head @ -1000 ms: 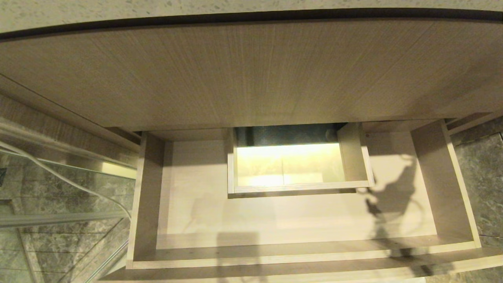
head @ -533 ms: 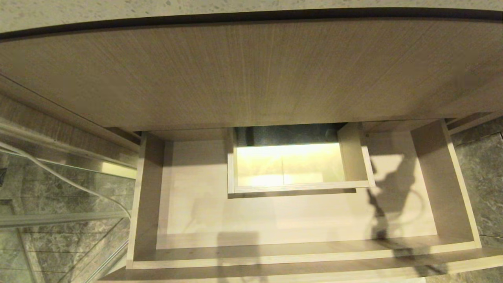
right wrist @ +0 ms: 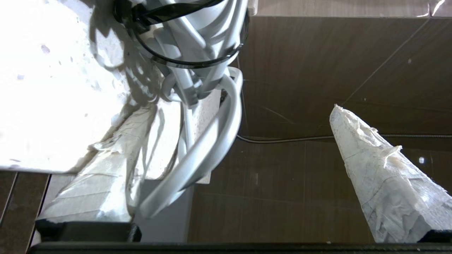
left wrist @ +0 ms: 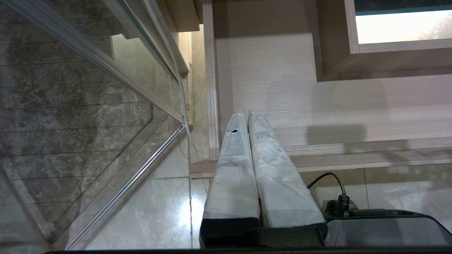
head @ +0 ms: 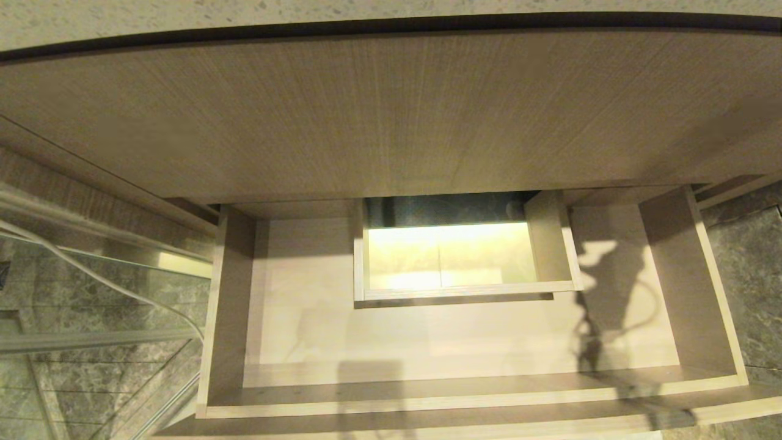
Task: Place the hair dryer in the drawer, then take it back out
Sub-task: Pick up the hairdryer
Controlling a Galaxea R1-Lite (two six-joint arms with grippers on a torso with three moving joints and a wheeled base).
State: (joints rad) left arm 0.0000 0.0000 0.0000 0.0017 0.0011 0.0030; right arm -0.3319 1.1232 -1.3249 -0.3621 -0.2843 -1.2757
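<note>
Showing the small white plastic hair dryer with looped cord (right wrist: 197, 106) only at the right wrist, bunching against one taped finger of the right gripper (right wrist: 240, 109) beside a speckled white countertop (right wrist: 42, 88); gaping wide, gripping nothing. Leaving the wide pale wood-grain drawer (head: 427, 391) open and bare; creeping an arm-shaped shadow (head: 611, 293) deeper across its right floor than a second ago, suggesting placement not yet done. Parking the left gripper (left wrist: 247, 113), fingers pressed together, over the drawer's left front corner. Bearing no readable writing.
</note>
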